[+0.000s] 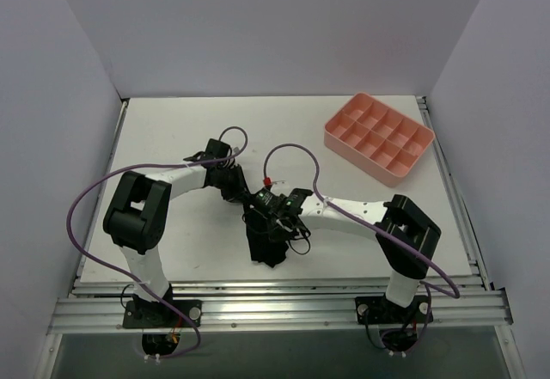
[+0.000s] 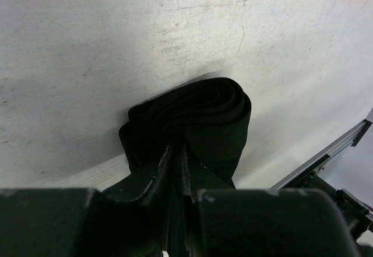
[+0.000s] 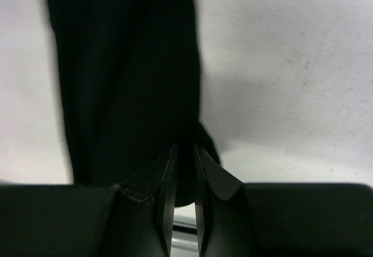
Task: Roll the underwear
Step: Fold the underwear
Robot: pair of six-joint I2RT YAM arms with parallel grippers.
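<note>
The underwear (image 1: 265, 247) is a black fabric bundle near the middle of the table's front half. In the left wrist view the underwear (image 2: 201, 114) shows as a folded, partly rolled band with curved layers at its far end. My left gripper (image 1: 255, 204) (image 2: 178, 147) is shut on its near edge. The right gripper (image 1: 279, 221) (image 3: 185, 150) comes in from the right. Its jaws stand a narrow slit apart with a fold of the underwear (image 3: 125, 64) pinched between the tips. The two grippers meet close together over the cloth.
A pink compartment tray (image 1: 411, 169) stands at the back right of the white table (image 1: 172, 130). Purple cables loop over both arms. A metal rail (image 1: 284, 306) runs along the front edge, close to the cloth. White walls close in the left, back and right.
</note>
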